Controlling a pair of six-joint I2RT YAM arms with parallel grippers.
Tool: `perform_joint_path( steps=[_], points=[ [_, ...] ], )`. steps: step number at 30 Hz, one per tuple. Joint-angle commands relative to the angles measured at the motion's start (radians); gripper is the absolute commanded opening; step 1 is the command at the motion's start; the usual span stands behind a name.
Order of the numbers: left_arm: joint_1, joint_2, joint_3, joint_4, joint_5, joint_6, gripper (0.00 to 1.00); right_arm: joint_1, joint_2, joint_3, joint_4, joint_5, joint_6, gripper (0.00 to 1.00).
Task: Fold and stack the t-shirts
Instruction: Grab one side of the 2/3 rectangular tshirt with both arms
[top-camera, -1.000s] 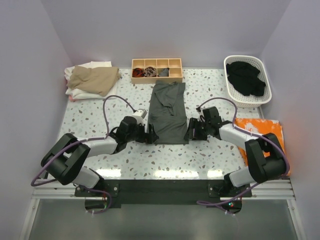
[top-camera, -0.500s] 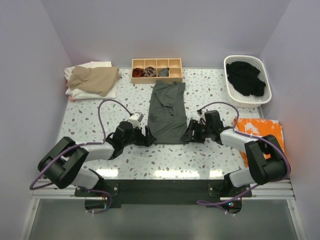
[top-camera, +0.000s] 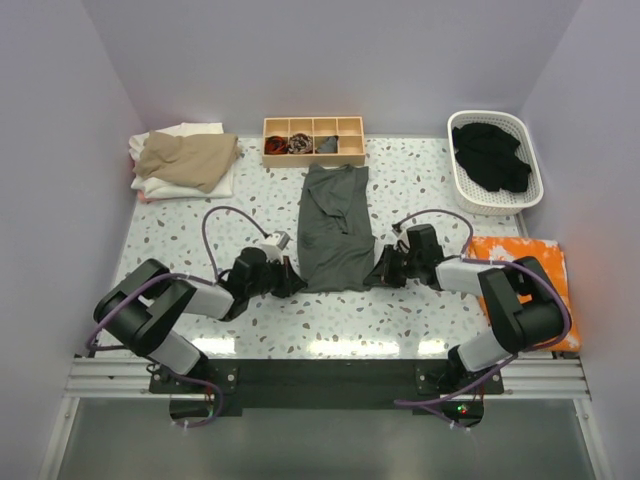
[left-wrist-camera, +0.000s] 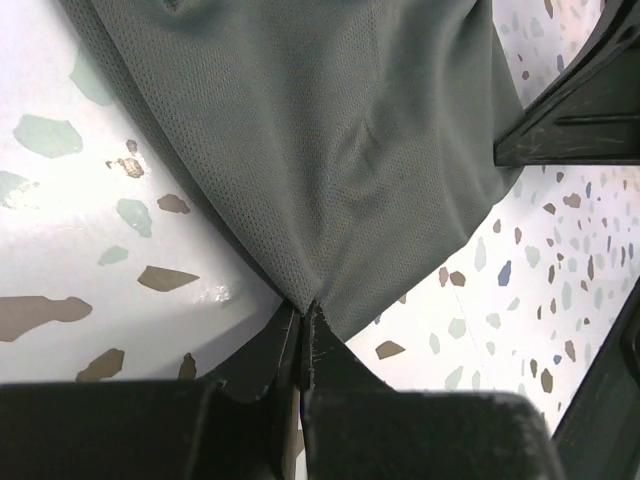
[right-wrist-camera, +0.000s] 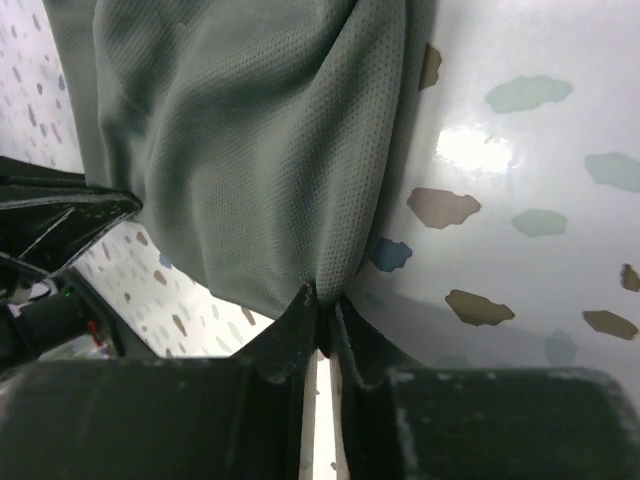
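Note:
A dark charcoal-grey t-shirt (top-camera: 335, 225) lies folded into a long strip at the middle of the table. My left gripper (top-camera: 293, 283) is shut on its near left corner, and the cloth (left-wrist-camera: 330, 170) is pinched between the fingertips (left-wrist-camera: 322, 335). My right gripper (top-camera: 378, 276) is shut on the near right corner, where the grey cloth (right-wrist-camera: 250, 160) bunches into the jaws. Folded tan and white t-shirts (top-camera: 185, 158) sit stacked at the far left. A black t-shirt (top-camera: 490, 155) lies crumpled in the white basket (top-camera: 466, 182).
A wooden compartment tray (top-camera: 313, 139) with small rolled bundles stands at the back, just beyond the grey shirt. An orange cloth (top-camera: 520, 262) lies at the right edge beside my right arm.
Both grippers closed on the near corners of the grey shirt. The left one edged nearer, and the right one edged left and nearer.

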Motion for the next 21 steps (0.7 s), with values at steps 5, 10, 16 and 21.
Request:
perform_joint_path(
  steps=[5, 10, 16, 21],
  points=[
    [0.000, 0.031, -0.042, -0.086, 0.053, 0.003, 0.00, 0.004, 0.055, -0.067, 0.038, -0.014, 0.013, 0.00],
    [0.000, -0.065, -0.067, -0.191, 0.048, 0.020, 0.00, 0.004, -0.102, -0.120, -0.083, 0.014, -0.006, 0.00],
    [-0.062, -0.229, -0.114, -0.326, 0.058, -0.011, 0.00, 0.004, -0.369, -0.183, -0.295, 0.027, -0.017, 0.00],
    [-0.228, -0.332, -0.093, -0.442, -0.030, -0.098, 0.00, 0.005, -0.536, -0.216, -0.445, -0.002, -0.007, 0.00]
  ],
)
